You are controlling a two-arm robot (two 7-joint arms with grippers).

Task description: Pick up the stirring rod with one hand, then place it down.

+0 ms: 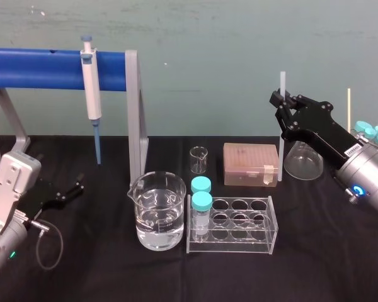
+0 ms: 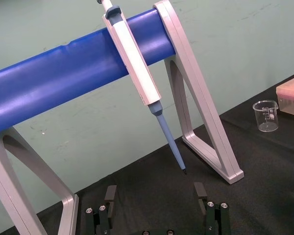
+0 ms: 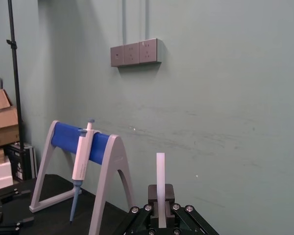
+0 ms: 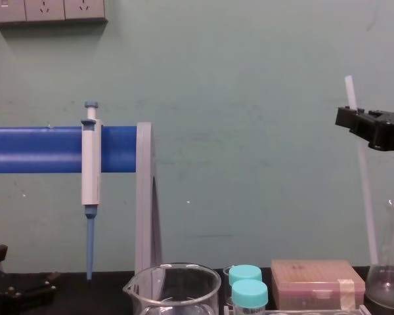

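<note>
From the head, we see the right gripper [image 1: 278, 102] pinching the stirring rod [image 1: 281, 148] upright between the tip box [image 1: 251, 163] and the flask [image 1: 302, 162]. The left wrist view shows the left gripper [image 2: 155, 193] with jaws spread. From the chest, the rod leans slightly.

"What hangs on the blue stand [image 1: 44, 68]?"

"A pipette [image 1: 91, 85], tip down, at ten o'clock from the big beaker [image 1: 156, 211] of clear liquid."

"And beside that beaker?"

"At three o'clock, a clear tube rack [image 1: 239, 228], two teal-capped vials [image 1: 201, 202] at its left end. A small beaker [image 1: 199, 159] sits at one o'clock, a tan box [image 1: 251, 164] at two, a flask [image 1: 305, 165] beyond the box."
</note>
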